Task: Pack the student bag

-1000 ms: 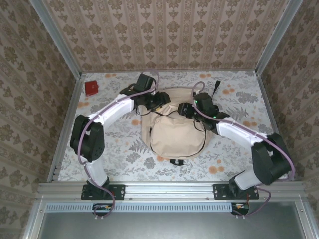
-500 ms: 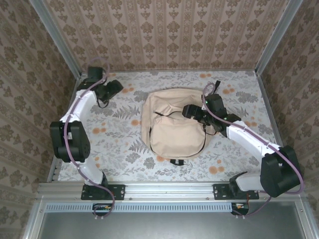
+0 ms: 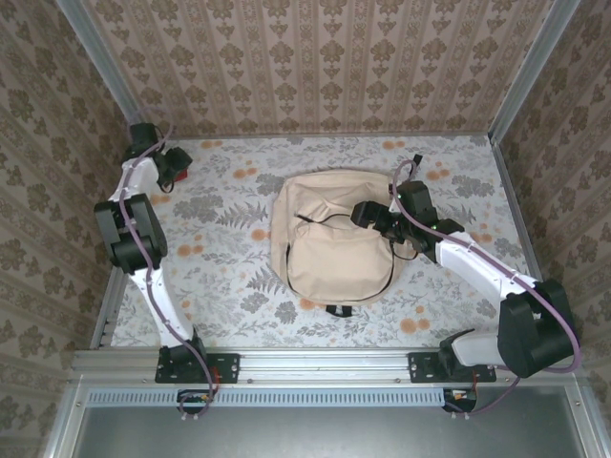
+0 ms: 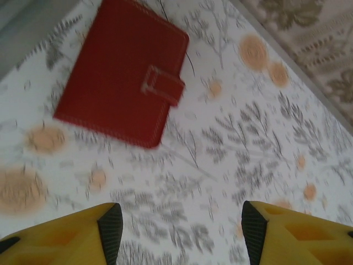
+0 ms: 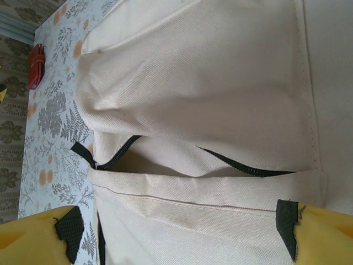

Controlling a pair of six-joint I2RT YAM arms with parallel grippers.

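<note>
The student bag [image 3: 329, 239], a large beige backpack with dark zipper lines, lies flat in the middle of the table. Its zipper [image 5: 231, 163] gapes partly open in the right wrist view. My right gripper [image 3: 363, 214] sits at the bag's right side, open wide, its fingers straddling the front-pocket fabric [image 5: 182, 221] without pinching it. My left gripper [image 3: 168, 164] is at the far back-left corner, open, hovering just short of a red snap wallet [image 4: 124, 72] that lies flat on the floral tablecloth; nothing is between its fingers [image 4: 110, 229]. The wallet [image 3: 180, 164] is partly hidden by that gripper from above.
Wallpapered walls and metal rails [image 3: 124, 258] close in the table on three sides. A black strap end [image 3: 336, 310] pokes from the bag's near edge. A small black item [image 3: 416, 162] lies behind the right arm. Bare floral cloth [image 3: 220, 267] stretches left of the bag.
My left arm has swung away from the bag to the back-left corner, over the red wallet. My right gripper has opened wider and shifted slightly right at the bag.
</note>
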